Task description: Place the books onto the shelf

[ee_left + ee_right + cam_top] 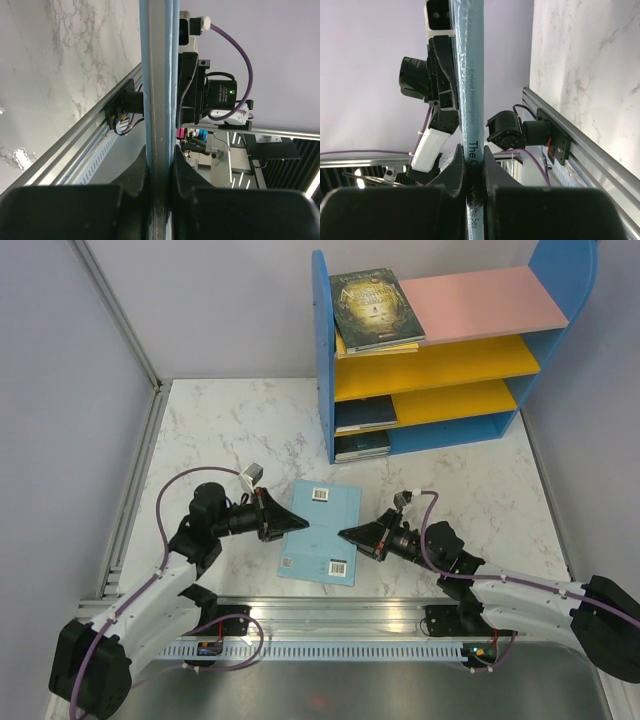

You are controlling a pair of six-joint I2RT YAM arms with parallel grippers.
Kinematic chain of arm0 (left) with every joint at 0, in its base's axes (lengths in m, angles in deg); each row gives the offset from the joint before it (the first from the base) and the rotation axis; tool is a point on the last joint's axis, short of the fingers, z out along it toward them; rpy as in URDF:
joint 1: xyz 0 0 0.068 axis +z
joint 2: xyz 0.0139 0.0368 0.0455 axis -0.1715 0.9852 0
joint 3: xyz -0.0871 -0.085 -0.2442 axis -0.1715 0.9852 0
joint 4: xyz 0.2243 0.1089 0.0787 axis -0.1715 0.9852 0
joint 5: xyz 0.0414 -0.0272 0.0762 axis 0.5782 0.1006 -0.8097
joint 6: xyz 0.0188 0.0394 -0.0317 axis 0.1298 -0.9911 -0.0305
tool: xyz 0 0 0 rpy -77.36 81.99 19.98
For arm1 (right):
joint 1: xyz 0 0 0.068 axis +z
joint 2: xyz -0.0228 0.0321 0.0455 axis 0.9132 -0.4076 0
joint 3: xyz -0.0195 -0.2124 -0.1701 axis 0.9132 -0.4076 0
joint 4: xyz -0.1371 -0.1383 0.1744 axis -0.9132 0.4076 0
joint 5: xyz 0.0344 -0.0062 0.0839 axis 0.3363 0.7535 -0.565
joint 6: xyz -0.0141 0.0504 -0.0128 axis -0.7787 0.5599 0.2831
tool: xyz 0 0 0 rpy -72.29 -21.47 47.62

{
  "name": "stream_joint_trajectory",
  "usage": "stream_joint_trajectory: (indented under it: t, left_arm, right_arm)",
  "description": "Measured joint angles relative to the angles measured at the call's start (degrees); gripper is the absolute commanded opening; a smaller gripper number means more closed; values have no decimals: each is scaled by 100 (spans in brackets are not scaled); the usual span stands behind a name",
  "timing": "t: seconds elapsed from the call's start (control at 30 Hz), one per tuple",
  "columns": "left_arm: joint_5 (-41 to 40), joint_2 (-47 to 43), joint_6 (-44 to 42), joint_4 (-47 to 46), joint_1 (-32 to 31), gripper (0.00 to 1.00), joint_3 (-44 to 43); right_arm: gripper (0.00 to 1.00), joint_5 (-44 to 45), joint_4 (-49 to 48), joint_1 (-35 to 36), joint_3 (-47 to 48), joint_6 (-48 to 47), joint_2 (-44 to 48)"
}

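Observation:
A light teal-blue book [322,532] is held flat above the marble table between my two grippers, back cover up. My left gripper [300,523] is shut on its left edge, seen as a page edge [159,75] running up from the pads [159,170]. My right gripper [345,534] is shut on the opposite side, clamping the printed spine [470,75] between its fingers [472,170]. The shelf [323,350] stands at the back right. A dark green book [375,306] lies on its pink top board, with a yellow one [385,348] just beneath. Dark books rest on the middle board [365,412] and the bottom board [362,444].
The marble table [220,430] is bordered by a metal rail [130,500] on the left and a perforated rail [340,640] at the near edge by the arm bases. Purple walls close in on the left and right.

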Motion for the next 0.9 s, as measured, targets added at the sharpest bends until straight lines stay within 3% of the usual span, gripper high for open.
stream_joint_trajectory:
  t: [0.07,0.1,0.13,0.23,0.43,0.7,0.87,0.9]
  left_arm:
    - [7,-103,70,-55,9,2,-17]
    - [4,-164,79,-46,7,2,-22]
    - [-15,-238,79,13,7,2,-28]
    - [-105,-461,2,306,-15,2,-39]
    - [-507,-595,-13,903,70,2,-61]
    - [-1158,-542,11,1228,96,2,-339]
    - [-1351,-452,61,1270,98,2,-376]
    - [-1384,-459,107,1268,101,2,-382]
  right_arm:
    - [4,-2,-74,2,-15,26,-17]
    - [18,-4,-87,2,-15,33,2]
    - [61,-2,-79,2,-15,48,33]
    - [96,13,125,26,-20,70,247]
    - [98,289,734,284,-17,2,835]
    - [98,918,946,1130,70,0,686]
    - [83,1318,881,1290,474,-17,94]
    - [72,1401,907,1292,529,-37,61]
